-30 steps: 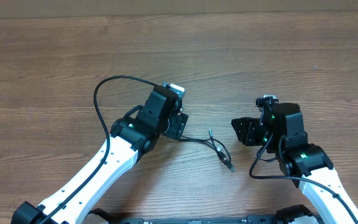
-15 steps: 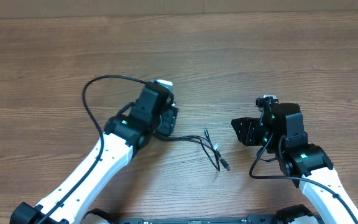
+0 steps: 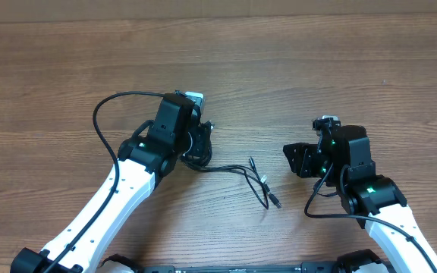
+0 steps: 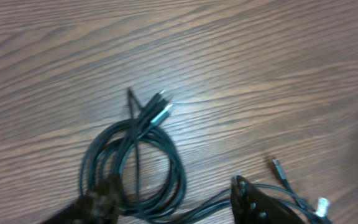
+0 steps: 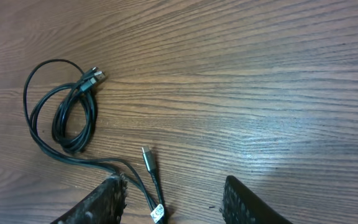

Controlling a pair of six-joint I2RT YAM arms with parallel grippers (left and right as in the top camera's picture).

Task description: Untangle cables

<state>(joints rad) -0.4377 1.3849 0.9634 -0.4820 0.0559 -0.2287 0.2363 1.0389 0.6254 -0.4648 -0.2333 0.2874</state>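
Observation:
The cables [image 3: 243, 171] are thin black cords lying between my arms on the wooden table. In the left wrist view they form a loose coil [image 4: 133, 163] with plug ends [image 4: 160, 112] at the top. My left gripper [image 4: 174, 200] is open, its fingers either side of the coil's lower edge; it also shows in the overhead view [image 3: 201, 144]. My right gripper [image 5: 176, 202] is open and well above the table, with a silver-tipped plug [image 5: 147, 155] and a white-tagged strand [image 5: 158, 213] just inside its left finger. The coil [image 5: 67, 118] lies farther off.
The table [image 3: 294, 68] is bare brown wood. A thick black robot cable [image 3: 108, 114] loops out to the left of my left arm. My right arm [image 3: 355, 174] is at the right, its gripper [image 3: 294, 159] facing the loose cable ends [image 3: 268, 193].
My left arm has moved left and slightly forward, and the loose cable ends have shifted a little left with it. The right arm has not moved.

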